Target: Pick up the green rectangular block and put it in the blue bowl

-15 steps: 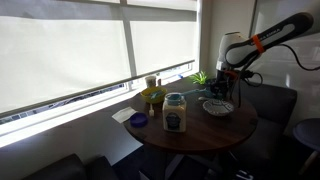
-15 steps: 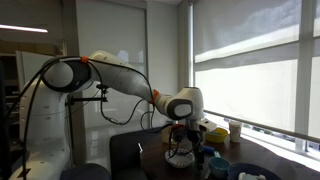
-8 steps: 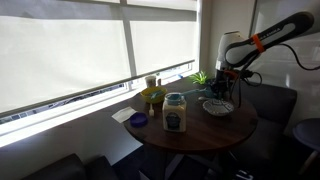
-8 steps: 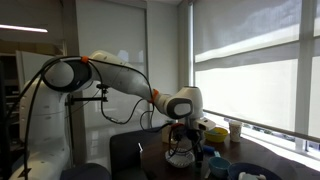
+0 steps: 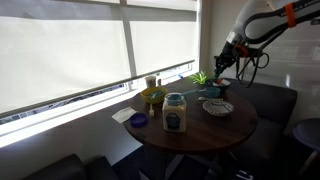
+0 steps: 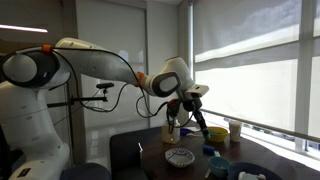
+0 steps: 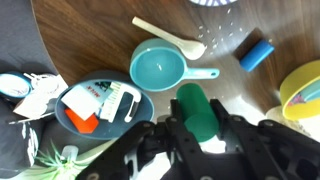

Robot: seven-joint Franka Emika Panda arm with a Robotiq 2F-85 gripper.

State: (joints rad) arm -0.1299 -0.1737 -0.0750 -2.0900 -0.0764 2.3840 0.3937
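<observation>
**Green block** (image 7: 198, 105). Clamped between the fingers of the gripper (image 7: 200, 127), well clear of the bench (image 7: 90, 30). Gripper narrowed onto the block, gripping its two sides and carrying it.

**Blue bowl** (image 7: 142, 108). At 9 o'clock from the block in the wrist view, on the bench, already holding several packets.

**Teal cup** (image 7: 157, 68). With handle, at 11 o'clock from the block, just beside the bowl; touching or not, cannot tell.

**Other stock, wrist view.**
- Cream spoon (image 7: 170, 38) at 12 o'clock.
- Blue cylinder (image 7: 255, 55) at 2 o'clock.
- Yellow bowl (image 7: 305, 90) at 3 o'clock.

**Exterior views.** Gripper (image 5: 222, 68) high above the round bench (image 5: 200, 128); block small but visible at the fingertips there.

**Step in hand.** By judgement, pick-up done and carry under way; release not yet made.

**Next move.**
- Shift toward 9 o'clock until the block sits over the bowl's open part.
- Lower close to the packets.
- Spread the fingers to release.
- Keep off the teal cup, an easy wrong target so near.
</observation>
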